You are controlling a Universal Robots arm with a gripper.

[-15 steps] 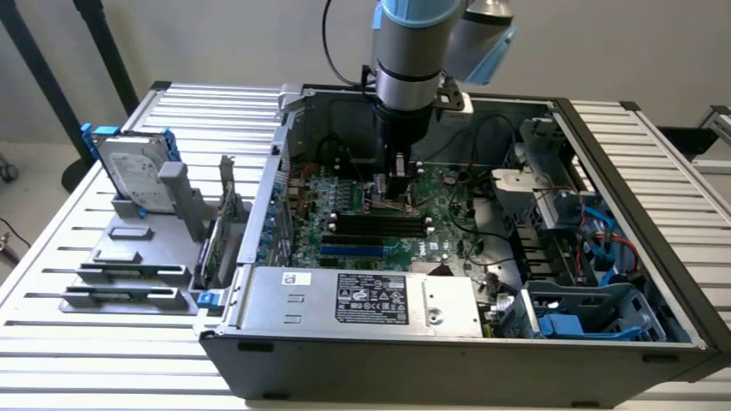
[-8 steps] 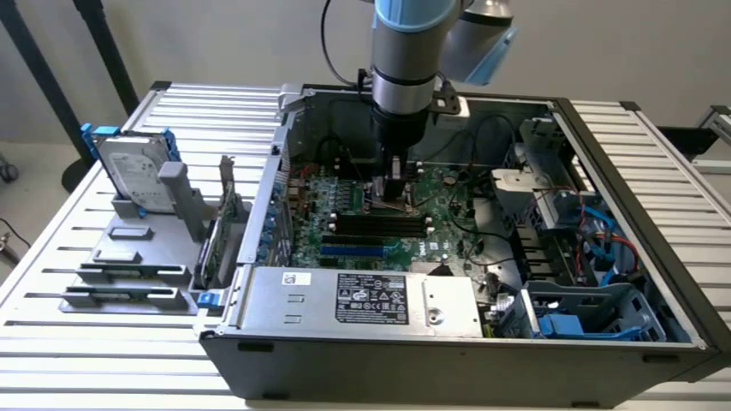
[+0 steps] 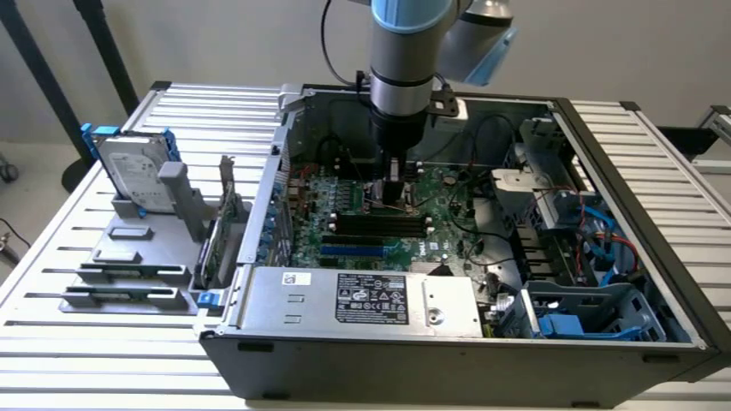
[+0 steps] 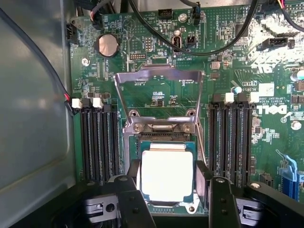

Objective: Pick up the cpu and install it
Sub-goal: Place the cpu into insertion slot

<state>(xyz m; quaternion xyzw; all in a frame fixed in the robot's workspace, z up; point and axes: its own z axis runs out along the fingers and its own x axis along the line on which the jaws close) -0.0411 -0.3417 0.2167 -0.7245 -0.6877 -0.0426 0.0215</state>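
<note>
The cpu (image 4: 167, 166), a small square chip with a shiny metal top, sits between the two dark fingers (image 4: 134, 192) of my gripper (image 4: 167, 190). The fingers press against its two opposite sides, so the gripper is shut on it. The chip is level and right over the open socket (image 4: 164, 137) on the green motherboard (image 4: 156, 95). I cannot tell whether it rests in the socket or hovers just above. The socket's metal load plate (image 4: 159, 78) stands flipped open behind it. In the exterior view the gripper (image 3: 395, 199) reaches straight down into the open computer case (image 3: 457, 342).
Black memory slots (image 4: 97, 142) (image 4: 235, 137) flank the socket on both sides. Black cables (image 4: 199, 47) loop over the board behind the plate. On the exterior view's left, a grey holder (image 3: 126, 257) carries a silver hard drive (image 3: 135, 171) with blue rails. A power supply (image 3: 365, 300) fills the case's front.
</note>
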